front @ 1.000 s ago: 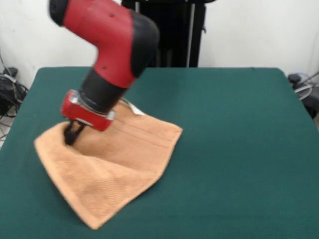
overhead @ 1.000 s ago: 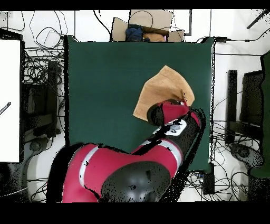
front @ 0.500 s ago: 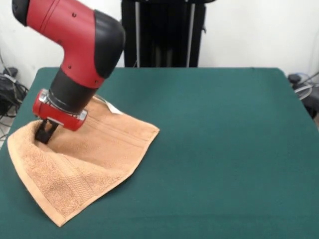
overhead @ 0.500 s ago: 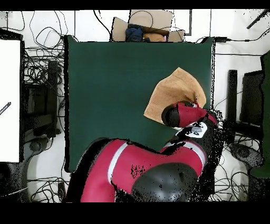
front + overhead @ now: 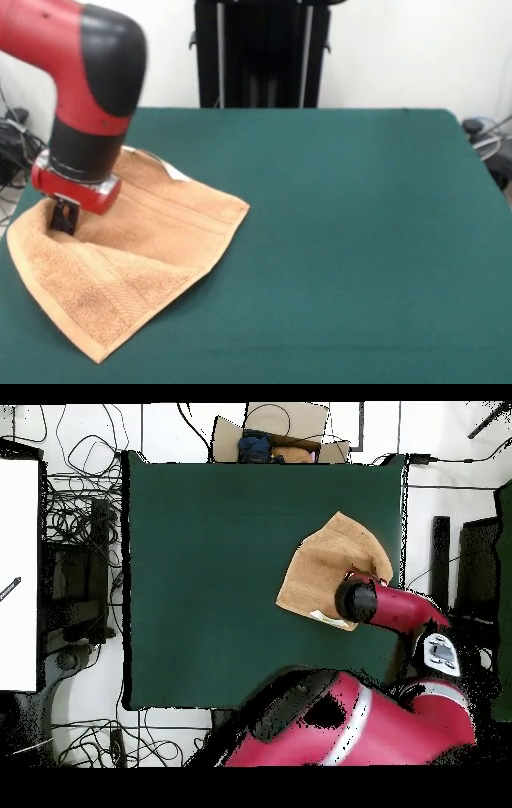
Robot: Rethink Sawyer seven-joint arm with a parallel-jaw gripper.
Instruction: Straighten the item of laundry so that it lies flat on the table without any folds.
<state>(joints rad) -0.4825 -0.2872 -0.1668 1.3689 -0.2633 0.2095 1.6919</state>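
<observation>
Towel (image 5: pixel 136 256) lies at my front view's left side of the table (image 5: pixel 360 240), one side near the table edge. I see the gripper (image 5: pixel 63 218) planted in the cloth near that edge, its dark tips pinched shut on a raised fold of the towel. A white tag (image 5: pixel 172 170) shows at the far corner. From overhead, the arm (image 5: pixel 400 609) covers part of the cloth.

Towel (image 5: pixel 136 240) on table (image 5: pixel 360 240), fingers (image 5: pixel 63 218) on it
</observation>
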